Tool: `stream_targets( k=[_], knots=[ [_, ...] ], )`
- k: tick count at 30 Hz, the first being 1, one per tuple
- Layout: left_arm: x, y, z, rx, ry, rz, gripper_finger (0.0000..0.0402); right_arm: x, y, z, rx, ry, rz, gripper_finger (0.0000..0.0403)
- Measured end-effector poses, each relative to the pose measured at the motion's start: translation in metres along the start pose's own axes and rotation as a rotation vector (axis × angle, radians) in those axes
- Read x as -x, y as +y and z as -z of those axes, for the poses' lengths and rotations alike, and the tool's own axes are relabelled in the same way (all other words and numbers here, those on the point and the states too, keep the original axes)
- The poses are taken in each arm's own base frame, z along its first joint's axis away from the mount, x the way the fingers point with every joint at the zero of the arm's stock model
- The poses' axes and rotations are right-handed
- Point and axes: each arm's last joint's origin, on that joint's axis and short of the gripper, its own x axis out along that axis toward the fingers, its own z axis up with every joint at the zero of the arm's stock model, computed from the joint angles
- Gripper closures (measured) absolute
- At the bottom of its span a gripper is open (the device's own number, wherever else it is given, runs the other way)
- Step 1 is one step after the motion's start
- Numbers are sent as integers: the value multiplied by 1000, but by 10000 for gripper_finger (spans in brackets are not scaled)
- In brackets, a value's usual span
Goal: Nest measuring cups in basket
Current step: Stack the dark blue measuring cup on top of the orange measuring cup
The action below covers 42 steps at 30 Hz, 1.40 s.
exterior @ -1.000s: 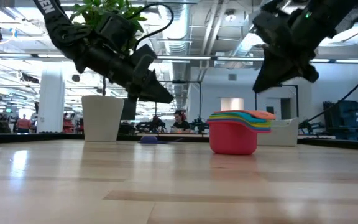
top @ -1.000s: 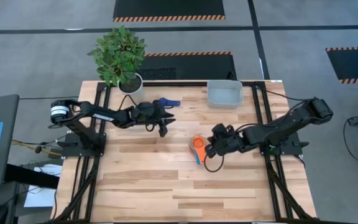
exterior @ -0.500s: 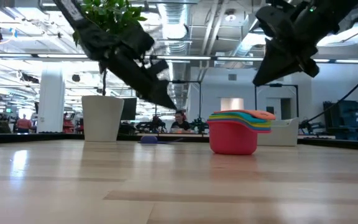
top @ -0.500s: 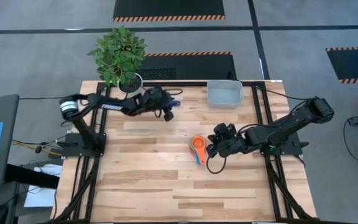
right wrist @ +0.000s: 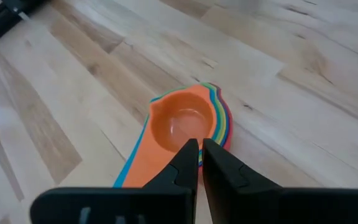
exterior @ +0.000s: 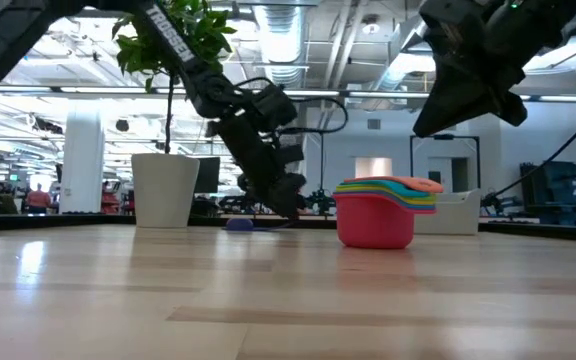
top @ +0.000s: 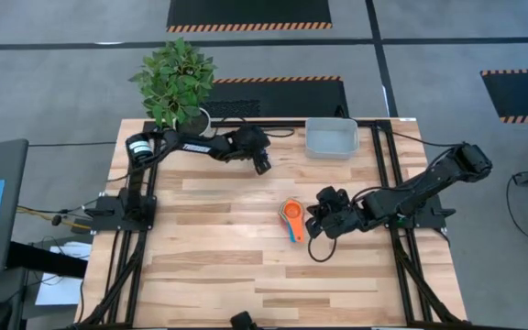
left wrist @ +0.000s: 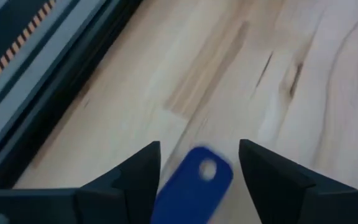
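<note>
left claw [left wrist: 199,152] spread, blue cup handle [left wrist: 194,183] between its fingers, apart

Nested stack of measuring cups [top: 292,216] upright on the wooden table, well short of the basket [top: 330,138] and a little to its left in the high view: orange cup [right wrist: 180,126] innermost on top, red outermost at the bottom, yellow, green and light blue rims layered between, handles fanned together to one side. Dark blue cup's handle [left wrist: 193,185], flat with a small hole at its end, lying on the table left of the basket. Basket translucent grey-blue, rectangular, rounded corners, upright at the table's far edge.
</note>
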Motion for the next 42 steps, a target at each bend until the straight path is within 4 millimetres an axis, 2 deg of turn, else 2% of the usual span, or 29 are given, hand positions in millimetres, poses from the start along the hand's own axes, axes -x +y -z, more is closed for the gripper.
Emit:
stream_targets(
  k=[7, 13, 17, 23, 26, 32, 36, 39, 42],
  knots=[
    [-11, 1, -1, -56, 101, -50, 180, 1, 1, 2, -18, 3, -7, 356],
    [-12, 2, 0, -89, 120, -63, 193, 1, 0, 2, -15, 5, -2, 356],
    [-13, 1, 1, -95, 122, -50, 250, 1, 1, 2, -16, 4, -2, 356],
    [-11, 6, 3, -113, 156, -150, 381, 1, 2, 1, -31, -5, -18, 356],
    [-2, 8, 0, -104, 160, -127, 391, 1, 4, 0, -42, -13, -32, 356],
    [33, -16, -17, -70, 98, 175, 399, 4, 7, 2, -38, -38, -44, 356],
    [65, -41, -19, -165, 129, 429, 400, 7, 11, 5, -37, -54, -68, 356],
    [87, -61, -7, -298, 228, 734, 400, 11, 16, 8, -46, -66, -109, 356],
    [97, -83, 15, -377, 301, 984, 400, 16, 21, 12, -46, -89, -141, 356]
  ],
)
